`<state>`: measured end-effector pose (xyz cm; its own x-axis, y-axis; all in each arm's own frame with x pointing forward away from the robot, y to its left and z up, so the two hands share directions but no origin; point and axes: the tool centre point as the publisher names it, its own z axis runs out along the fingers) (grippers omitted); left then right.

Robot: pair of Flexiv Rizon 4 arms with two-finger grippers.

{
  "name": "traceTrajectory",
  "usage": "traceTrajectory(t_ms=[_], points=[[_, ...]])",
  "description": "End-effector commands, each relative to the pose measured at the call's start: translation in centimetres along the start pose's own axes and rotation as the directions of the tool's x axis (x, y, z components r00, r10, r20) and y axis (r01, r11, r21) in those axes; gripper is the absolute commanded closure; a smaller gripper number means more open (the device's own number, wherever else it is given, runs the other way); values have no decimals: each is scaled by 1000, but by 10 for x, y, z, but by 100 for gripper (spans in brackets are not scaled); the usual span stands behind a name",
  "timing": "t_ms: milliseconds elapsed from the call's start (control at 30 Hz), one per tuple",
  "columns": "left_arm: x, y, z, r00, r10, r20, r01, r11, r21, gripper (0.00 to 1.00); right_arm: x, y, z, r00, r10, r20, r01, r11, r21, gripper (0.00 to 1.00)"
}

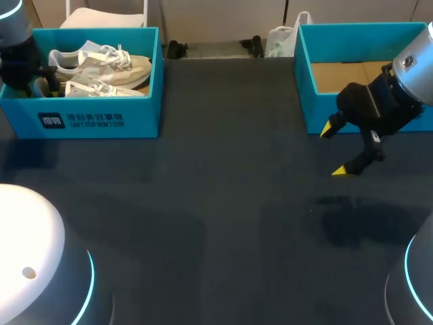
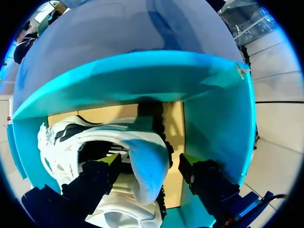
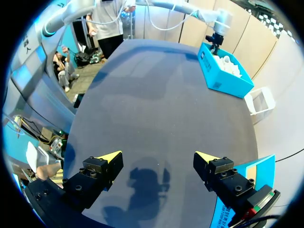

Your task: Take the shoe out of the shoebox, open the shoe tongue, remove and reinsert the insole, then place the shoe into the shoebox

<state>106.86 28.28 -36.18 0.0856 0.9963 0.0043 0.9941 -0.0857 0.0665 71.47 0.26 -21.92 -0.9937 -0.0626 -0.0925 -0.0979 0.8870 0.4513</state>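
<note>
A pale sneaker (image 1: pixel 108 64) and a second one (image 1: pixel 101 88) lie in the teal shoebox (image 1: pixel 101 118) at the table's far left. My left gripper (image 1: pixel 42 80) reaches down into that box at its left end. In the left wrist view the left gripper (image 2: pixel 149 164) straddles the white heel and collar of a shoe (image 2: pixel 142 142); one finger (image 2: pixel 111 166) sits against it, while a narrow gap shows at the other finger (image 2: pixel 190 164). My right gripper (image 1: pixel 336 150) hangs open and empty above the table (image 3: pixel 156 159), just in front of the other teal box.
A second teal box (image 1: pixel 302 74) with a bare cardboard floor stands at the far right. The dark table (image 1: pixel 216 223) stretches between both boxes. In the right wrist view the shoebox (image 3: pixel 223 76) shows far ahead of the fingers.
</note>
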Motion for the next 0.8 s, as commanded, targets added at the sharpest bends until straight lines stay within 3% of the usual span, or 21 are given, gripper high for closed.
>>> traceTrajectory(t_ms=[33,233,300,467,600,667,700,800], points=[[0,5,6,1000,-2,-6,2,1000,1,21,1,0,1,1000,1,2,-1,1000,3,0],[2,4,14,1000,-7,-15,7,1000,16,21,1,0,1,1000,1,2,-1,1000,3,0],[2,4,18,1000,-7,-24,7,1000,21,27,1,0,1,1000,1,2,-1,1000,3,0],[2,4,23,999,-9,-36,9,1000,25,51,1,0,1,1000,1,2,-1,1000,3,0],[3,3,24,999,-7,-44,8,1000,22,61,1,0,1,1000,1,2,-1,1000,3,0],[6,3,21,999,-7,-46,8,999,32,82,1,0,1,1000,1,2,-1,1000,3,0],[7,3,17,999,0,-39,1,999,43,100,1,0,1,1000,1,2,-1,1000,3,0],[11,2,2,999,18,-35,-16,999,52,100,1,0,1,1000,1,2,-1,1000,3,0]])
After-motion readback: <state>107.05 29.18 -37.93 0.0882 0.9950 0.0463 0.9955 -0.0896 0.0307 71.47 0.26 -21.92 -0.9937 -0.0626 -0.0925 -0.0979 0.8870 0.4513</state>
